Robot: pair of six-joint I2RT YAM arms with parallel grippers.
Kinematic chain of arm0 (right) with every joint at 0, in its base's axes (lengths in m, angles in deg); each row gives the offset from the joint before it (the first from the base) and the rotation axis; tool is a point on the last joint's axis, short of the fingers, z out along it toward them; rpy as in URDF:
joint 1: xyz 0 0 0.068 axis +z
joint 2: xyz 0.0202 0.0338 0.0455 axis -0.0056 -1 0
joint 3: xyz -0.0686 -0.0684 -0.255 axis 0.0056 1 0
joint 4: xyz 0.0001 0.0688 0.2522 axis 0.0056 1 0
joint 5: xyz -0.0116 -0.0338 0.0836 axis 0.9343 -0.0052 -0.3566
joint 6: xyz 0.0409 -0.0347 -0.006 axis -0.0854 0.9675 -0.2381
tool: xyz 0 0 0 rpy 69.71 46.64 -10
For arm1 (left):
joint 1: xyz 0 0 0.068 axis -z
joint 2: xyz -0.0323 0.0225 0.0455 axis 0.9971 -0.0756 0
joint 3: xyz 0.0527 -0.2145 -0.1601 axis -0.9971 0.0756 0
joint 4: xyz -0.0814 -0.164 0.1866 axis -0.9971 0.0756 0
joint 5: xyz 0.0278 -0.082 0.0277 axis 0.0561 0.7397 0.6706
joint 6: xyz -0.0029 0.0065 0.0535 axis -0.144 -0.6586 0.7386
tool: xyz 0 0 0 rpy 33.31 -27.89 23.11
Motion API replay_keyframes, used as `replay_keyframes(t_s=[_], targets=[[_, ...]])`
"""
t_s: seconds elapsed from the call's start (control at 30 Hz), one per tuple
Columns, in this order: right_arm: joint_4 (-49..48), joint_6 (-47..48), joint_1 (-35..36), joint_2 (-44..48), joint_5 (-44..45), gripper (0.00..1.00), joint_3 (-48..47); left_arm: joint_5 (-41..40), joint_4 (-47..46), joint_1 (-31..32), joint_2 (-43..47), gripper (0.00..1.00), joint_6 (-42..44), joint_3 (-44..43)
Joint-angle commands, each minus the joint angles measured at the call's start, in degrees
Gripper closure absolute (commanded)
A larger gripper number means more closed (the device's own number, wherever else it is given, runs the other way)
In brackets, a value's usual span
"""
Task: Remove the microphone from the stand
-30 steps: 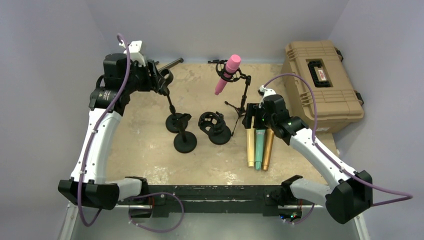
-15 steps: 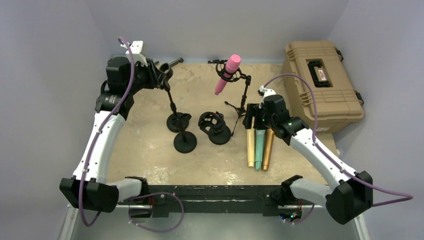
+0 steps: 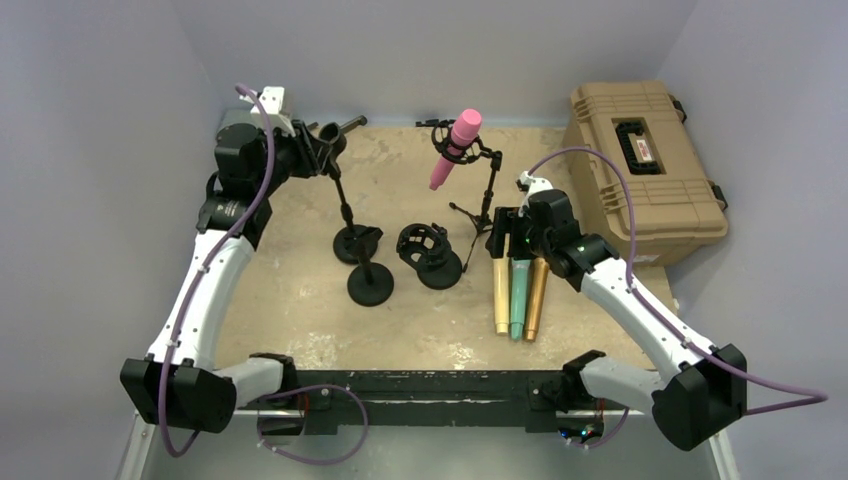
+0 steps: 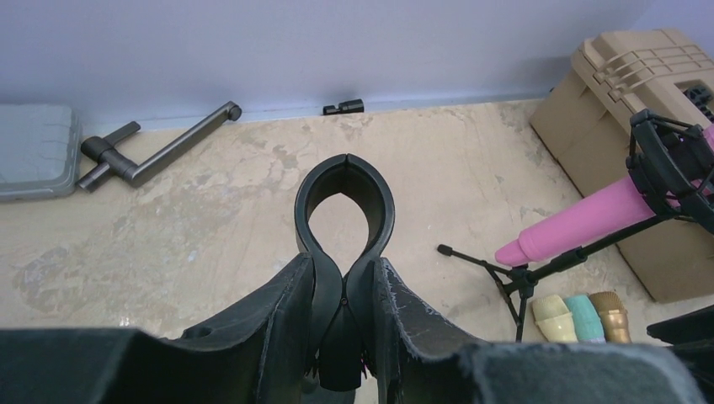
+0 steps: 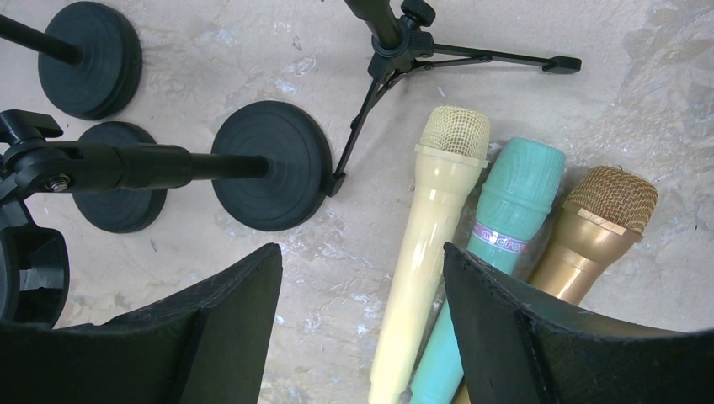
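Observation:
A pink microphone [image 3: 456, 146] sits tilted in the black shock mount of a tripod stand [image 3: 485, 195] at the back middle; it also shows in the left wrist view [image 4: 589, 220]. My left gripper [image 3: 322, 150] is shut on the black clip [image 4: 344, 206] at the top of a thin round-base stand [image 3: 346, 215]. My right gripper [image 3: 500, 232] is open, above the heads of three microphones lying side by side: cream [image 5: 425, 252], teal [image 5: 497, 252] and gold [image 5: 589, 236].
A tan hard case [image 3: 645, 170] stands at the back right. One more round-base stand [image 3: 371, 280] and a shock-mount stand [image 3: 428, 250] are mid-table. A grey metal bar [image 4: 160, 156] lies by the back wall.
The left arm's upper links have shifted slightly right and to the front while the gripper stays on the clip. The right arm has not moved.

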Motion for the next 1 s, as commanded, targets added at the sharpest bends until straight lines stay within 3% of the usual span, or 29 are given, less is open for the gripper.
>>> replay_keyframes(t_s=[0.0,0.3,0.77,0.97], targets=[[0.14,0.51,-0.19,1.31,-0.32,0.32,-0.94,-2.34,18.31,1.3,-6.16,0.78,1.3,5.52],[-0.91,0.45,-0.18,2.17,0.14,0.32,0.55,-3.86,18.85,3.72,-9.25,0.79,-0.83,6.93],[-1.75,0.89,-0.16,2.1,-0.04,0.32,1.24,-5.42,15.87,3.72,-4.63,0.8,-5.03,17.45],[-1.92,1.03,-0.2,1.31,-0.29,0.32,1.04,-3.85,13.44,3.89,-4.7,0.77,-6.88,16.82]])
